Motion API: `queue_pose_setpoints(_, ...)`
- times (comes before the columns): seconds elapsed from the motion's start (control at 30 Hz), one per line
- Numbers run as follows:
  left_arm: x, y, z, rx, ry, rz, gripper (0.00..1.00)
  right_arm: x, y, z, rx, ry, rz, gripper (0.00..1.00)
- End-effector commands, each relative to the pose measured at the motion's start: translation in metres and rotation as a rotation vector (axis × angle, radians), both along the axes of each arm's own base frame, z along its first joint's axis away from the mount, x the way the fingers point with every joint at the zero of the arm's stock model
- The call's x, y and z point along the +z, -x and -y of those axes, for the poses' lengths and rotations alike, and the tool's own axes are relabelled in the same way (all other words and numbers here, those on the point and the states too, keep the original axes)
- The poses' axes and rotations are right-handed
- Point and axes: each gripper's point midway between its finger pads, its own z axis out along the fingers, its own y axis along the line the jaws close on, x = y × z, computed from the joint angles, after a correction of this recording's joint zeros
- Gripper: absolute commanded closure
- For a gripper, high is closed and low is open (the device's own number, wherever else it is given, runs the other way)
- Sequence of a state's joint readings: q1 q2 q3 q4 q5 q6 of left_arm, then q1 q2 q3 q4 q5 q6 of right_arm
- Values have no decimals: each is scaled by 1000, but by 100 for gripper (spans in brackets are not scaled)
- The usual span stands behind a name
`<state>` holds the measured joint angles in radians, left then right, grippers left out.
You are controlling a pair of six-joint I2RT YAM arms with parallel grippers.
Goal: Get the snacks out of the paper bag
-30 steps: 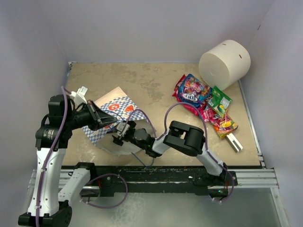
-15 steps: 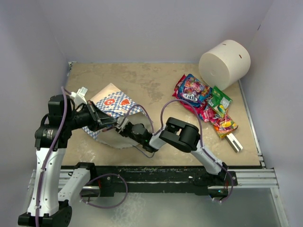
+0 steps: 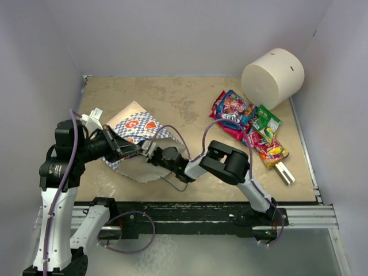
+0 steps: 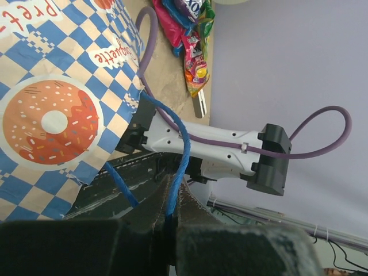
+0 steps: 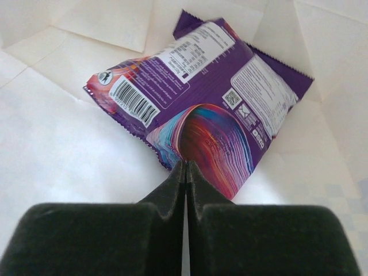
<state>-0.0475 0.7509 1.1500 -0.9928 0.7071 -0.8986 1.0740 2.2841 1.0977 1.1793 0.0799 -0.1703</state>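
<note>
On the worktop (image 3: 172, 98), the checkered paper bag (image 3: 141, 123) sits left; several snacks (image 3: 236, 112) already lie out beside the white cylinder (image 3: 273, 77). One purple packet (image 5: 213, 86) is inside, nipped by the closed right tool (image 5: 185, 167); the left tool (image 4: 172, 214) pinches the bag's blue cord handle (image 4: 183, 144).

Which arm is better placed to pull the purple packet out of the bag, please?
Right: the right gripper sits inside the paper bag, shut on the purple packet, while the left gripper is busy pinching the blue cord handle.
</note>
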Motion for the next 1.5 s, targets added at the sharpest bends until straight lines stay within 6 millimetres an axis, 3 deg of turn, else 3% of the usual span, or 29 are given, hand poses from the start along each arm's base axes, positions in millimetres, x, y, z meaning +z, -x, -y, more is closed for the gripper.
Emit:
queue_pose_setpoints(0.0, 4, 3, -2, 14, -7, 22, 100, 54, 11, 6, 47, -55, 47, 100)
queue_pose_setpoints(0.07, 2, 2, -3, 24, -15, 20, 100, 52, 21, 26, 51, -27, 40, 100)
queue_pose_setpoints(0.1, 1, 2, -4, 27, -16, 20, 100, 60, 23, 31, 50, -29, 54, 100)
queue_pose_setpoints(0.3, 3, -6, -3, 34, -4, 38, 100, 35, 60, 82, 89, 64, 7, 100)
queue_pose_setpoints(0.4, 6, -10, -1, 31, 8, 45, 100, 19, 82, 94, 168, 116, 18, 100)
queue_pose_setpoints(0.43, 7, -11, -1, 29, 13, 46, 100, 16, 88, 95, 191, 129, 25, 96)
queue_pose_setpoints(0.6, 12, -12, 0, 28, 26, 53, 100, 28, 93, 86, 219, 104, 71, 52)
queue_pose_setpoints(0.8, 13, -10, 2, 24, 50, 50, 100, 63, 89, 50, 277, 51, 182, 22)
queue_pose_setpoints(1.03, 15, -9, 4, 15, 63, 49, 100, 77, 83, 4, 356, 20, 270, 19)
queue_pose_setpoints(1.33, 13, -7, 5, -6, 56, 38, 100, 45, 76, -23, 433, 148, 324, 20)
queue_pose_setpoints(1.47, 13, -9, 6, -15, 54, 42, 100, 17, 67, -14, 417, 261, 335, 25)
